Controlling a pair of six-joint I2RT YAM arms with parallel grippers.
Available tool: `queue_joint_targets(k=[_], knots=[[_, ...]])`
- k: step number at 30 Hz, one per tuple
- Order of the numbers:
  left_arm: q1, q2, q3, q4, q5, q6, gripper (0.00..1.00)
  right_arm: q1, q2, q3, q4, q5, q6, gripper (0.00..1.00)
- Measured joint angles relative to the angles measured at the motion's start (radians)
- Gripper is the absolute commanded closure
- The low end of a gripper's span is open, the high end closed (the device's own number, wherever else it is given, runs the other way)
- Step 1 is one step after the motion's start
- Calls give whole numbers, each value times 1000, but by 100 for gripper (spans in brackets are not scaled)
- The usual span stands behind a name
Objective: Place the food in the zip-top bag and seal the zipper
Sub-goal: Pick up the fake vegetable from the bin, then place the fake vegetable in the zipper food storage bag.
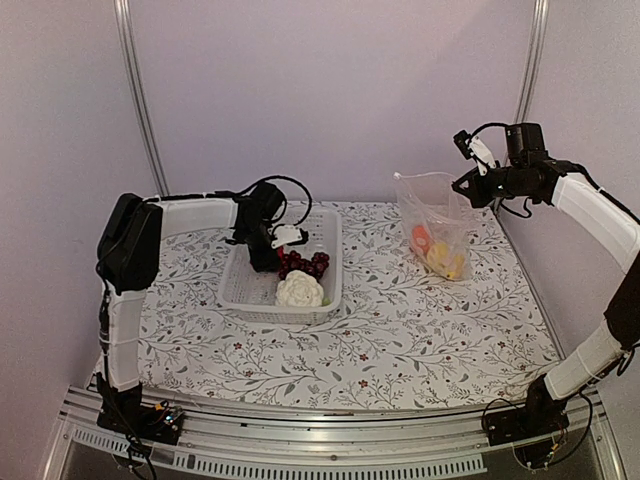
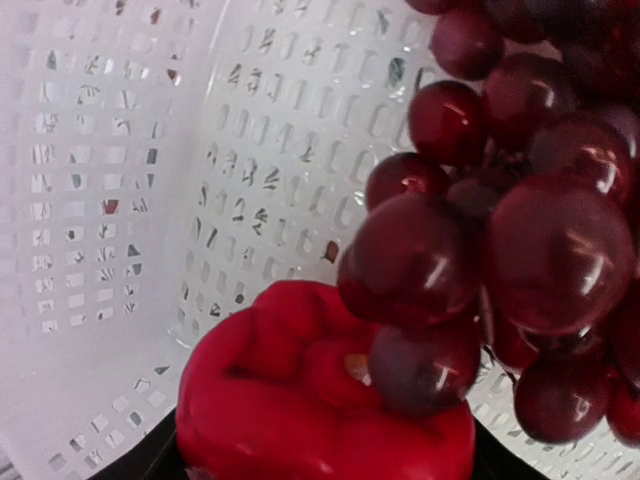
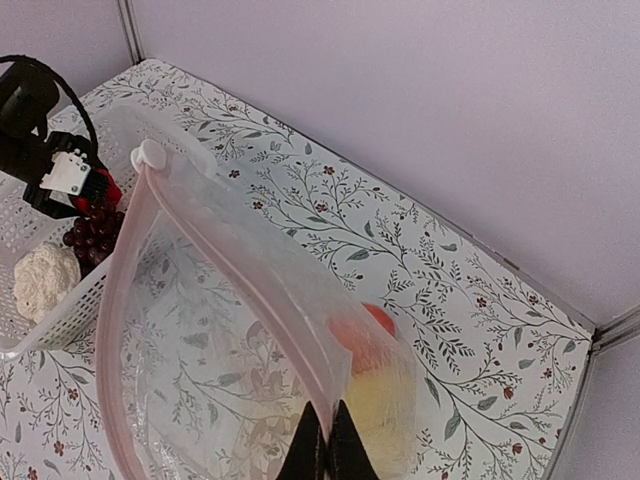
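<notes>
In the left wrist view my left gripper (image 2: 325, 455) has its dark fingers against both sides of a red fruit (image 2: 300, 400), inside the white basket (image 2: 120, 200). Dark purple grapes (image 2: 500, 220) hang just right of it and touch its top. From above, the left gripper (image 1: 275, 250) is low in the basket (image 1: 240, 285), beside the grapes (image 1: 305, 263) and a white cauliflower (image 1: 300, 290). My right gripper (image 3: 327, 440) is shut on the zip-top bag (image 3: 200, 360) at its zipper (image 3: 250, 280) and holds the mouth up. Orange (image 3: 365, 335) and yellow (image 3: 385, 410) pieces lie inside the bag (image 1: 435, 225).
The basket stands at the back left of the flowered tablecloth (image 1: 400, 330), the bag at the back right. A white slider tab (image 3: 150, 153) sits at the far end of the zipper. Pale walls and metal posts (image 1: 140, 100) close in the back.
</notes>
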Motion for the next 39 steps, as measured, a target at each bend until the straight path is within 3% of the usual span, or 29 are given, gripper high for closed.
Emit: queue_joint_targets(k=[13,23,31,39], knots=[[-51,-204,-5,-23,-136,-135,52,0,0,0,0,0,0,100],[-215,-318,0,0,-129,-375,53,0,0,0,0,-3,-1,100],[-395,-361,25,182,-38,-547,54,5,0,0,0,-4,-1,100],[-515,-360,20,485,113,-646,54,9,0,0,0,-11,0,100]])
